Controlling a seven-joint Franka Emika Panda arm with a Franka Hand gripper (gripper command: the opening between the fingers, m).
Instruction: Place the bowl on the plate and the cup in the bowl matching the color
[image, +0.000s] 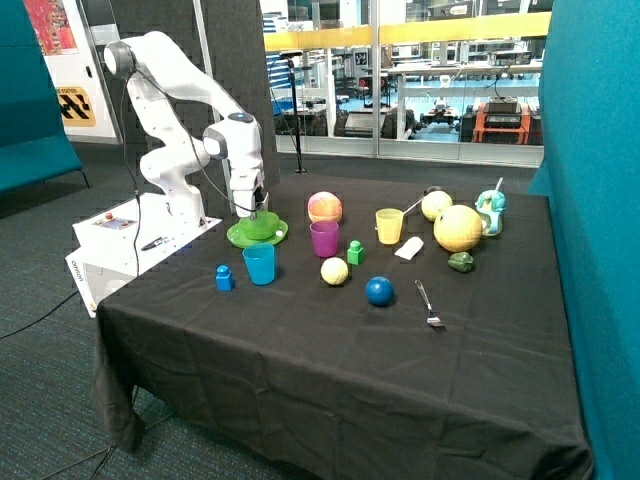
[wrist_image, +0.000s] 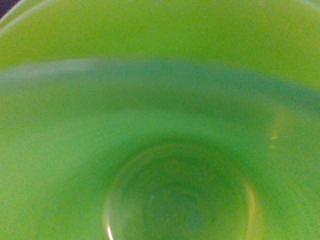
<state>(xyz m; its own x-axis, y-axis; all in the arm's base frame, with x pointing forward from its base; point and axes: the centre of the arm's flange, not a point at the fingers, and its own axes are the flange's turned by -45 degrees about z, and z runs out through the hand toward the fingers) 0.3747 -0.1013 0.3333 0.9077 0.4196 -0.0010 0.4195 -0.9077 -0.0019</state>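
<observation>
The flat green plate (image: 236, 238) lies at the table's far corner near the robot base. The lime-green bowl (image: 266, 228) sits on it. My gripper (image: 251, 210) is right down over the bowl. In the outside view it hides what is inside the bowl. The wrist view is filled by the inside of the translucent green cup (wrist_image: 180, 200), seen from just above with its round bottom showing. The lime-green bowl (wrist_image: 160, 30) lies beyond the cup's rim. The cup looks upright inside the bowl.
A blue cup (image: 259, 264) and a blue block (image: 224, 278) stand in front of the plate. A purple cup (image: 324, 239), a yellow cup (image: 388, 226), a green block (image: 355, 252), several balls and a fork (image: 430, 305) lie further along the table.
</observation>
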